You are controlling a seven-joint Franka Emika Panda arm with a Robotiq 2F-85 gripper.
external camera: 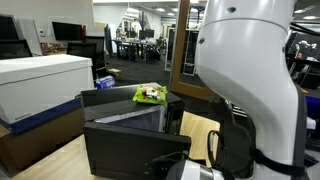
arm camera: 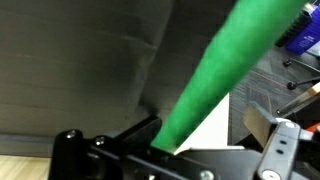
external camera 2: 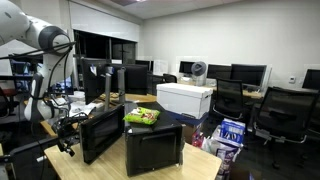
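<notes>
Shows the gripper (external camera 2: 65, 138) low beside the black box (external camera 2: 155, 150) in an exterior view, close against the box's dark panel. Stands spread in the wrist view, fingers (arm camera: 100, 152) well apart, pinching nothing. Has a green strip (arm camera: 215, 80) slanting between those fingers and across the dark side of the box; impossible to tell the strip's nature or any contact with a finger. Leaves a green snack bag (external camera 2: 142, 117) lying on top of the box, above the gripper. By judgement from this: could lose the strip, unclamped as now and free to slide or droop away from the box. Could knock the panel with a finger, being so near, jolting the box and tipping the bag off the top. Might catch only the strip's edge if shut off-centre.
</notes>
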